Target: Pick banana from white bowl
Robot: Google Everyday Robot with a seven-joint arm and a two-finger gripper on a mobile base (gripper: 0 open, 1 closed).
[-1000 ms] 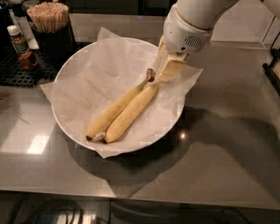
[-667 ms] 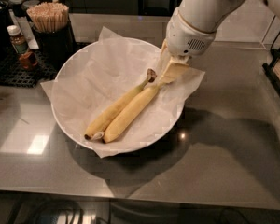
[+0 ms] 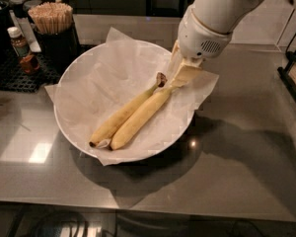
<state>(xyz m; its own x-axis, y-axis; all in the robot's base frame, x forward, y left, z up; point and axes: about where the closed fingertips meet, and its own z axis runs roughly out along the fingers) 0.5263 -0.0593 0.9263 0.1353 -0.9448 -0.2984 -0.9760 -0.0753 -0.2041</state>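
Observation:
The white bowl (image 3: pixel 64 127) sits on the grey counter, lined with crinkled white paper (image 3: pixel 106 78). Two yellow bananas (image 3: pixel 133 115) lie side by side in it, running from lower left to upper right, with their dark stem (image 3: pixel 161 78) at the upper right. My gripper (image 3: pixel 181 72) hangs from the white arm (image 3: pixel 212 19) and reaches down at the bowl's right rim. Its cream tip is at the stem end of the right-hand banana, closed on it.
A black cup of wooden stirrers (image 3: pixel 52 21) and a small brown bottle (image 3: pixel 18 43) stand on a black mat (image 3: pixel 10 75) at the back left. A dark rack (image 3: pixel 295 78) stands at the right edge. The counter's front edge runs along the bottom.
The arm and gripper have shifted slightly to the right at the stem end. The bananas have shifted slightly; the bowl has not moved.

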